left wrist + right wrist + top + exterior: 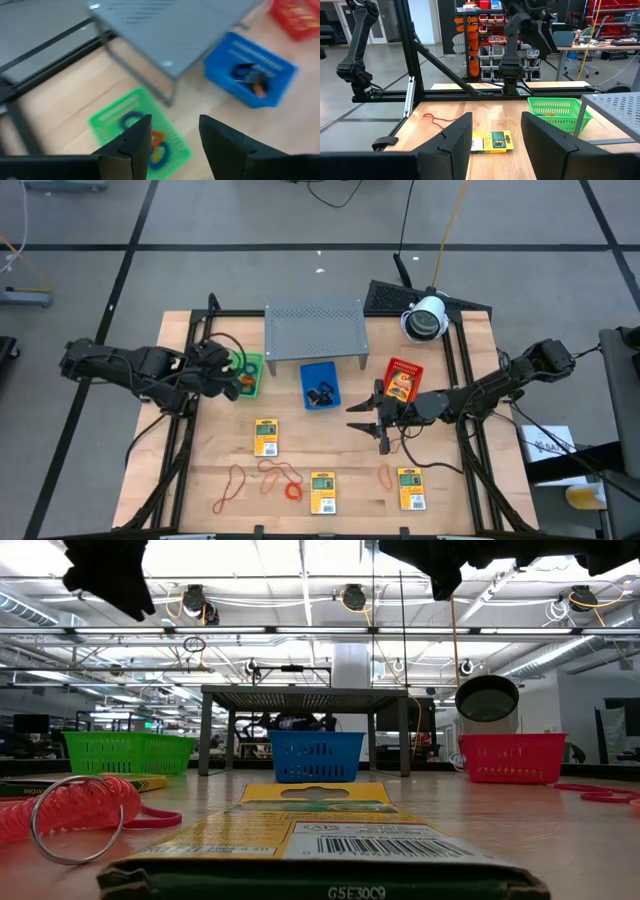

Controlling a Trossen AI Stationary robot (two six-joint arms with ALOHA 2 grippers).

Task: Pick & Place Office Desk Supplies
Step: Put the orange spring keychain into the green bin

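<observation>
Wooden table [200, 470] bears yellow packets [265, 437], seemingly green-black printed.

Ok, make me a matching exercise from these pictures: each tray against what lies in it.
Things:
1. green tray
2. blue tray
3. red tray
4. shelf

Contents or place:
A. a yellow packet
B. dark clips
C. coloured rings
D. stands behind the blue tray, nothing on top

Pairs: 1-C, 2-B, 3-A, 4-D

The left gripper hangs open over the green tray; the right gripper is open near the red tray.
</observation>
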